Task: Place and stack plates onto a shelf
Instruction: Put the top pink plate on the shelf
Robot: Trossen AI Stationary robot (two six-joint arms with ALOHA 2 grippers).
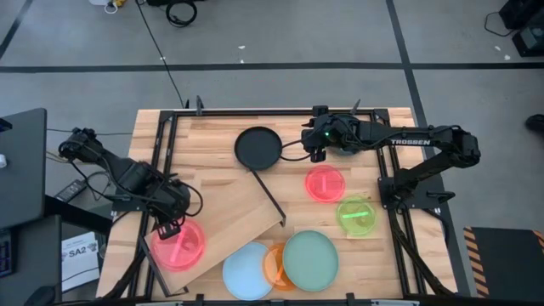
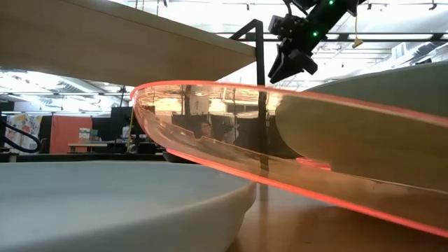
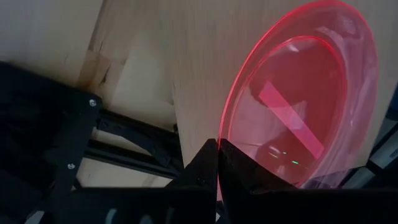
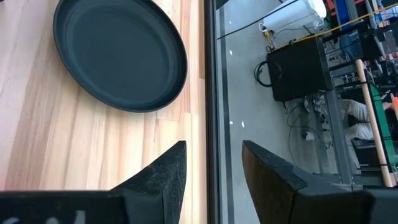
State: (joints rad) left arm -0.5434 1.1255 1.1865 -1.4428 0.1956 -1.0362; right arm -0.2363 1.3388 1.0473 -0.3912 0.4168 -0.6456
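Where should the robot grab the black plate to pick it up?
Probably by its raised rim. The black plate lies flat on the tabletop, so only the edge offers a pinch. The open right gripper sits beside it, so the rim facing it looks easiest.

Pink plate (image 1: 179, 245) on shelf (image 1: 223, 223)

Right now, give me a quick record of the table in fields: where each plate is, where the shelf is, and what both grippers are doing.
shelf: pale board lying at an angle across the table's left half
on shelf: pink plate at its near-left end
left gripper: shut on pink plate's rim
right gripper: open, at the far edge beside black plate
plates on table: second pink plate, neon-green plate, light-blue plate, orange plate, mint-green plate overlapping orange
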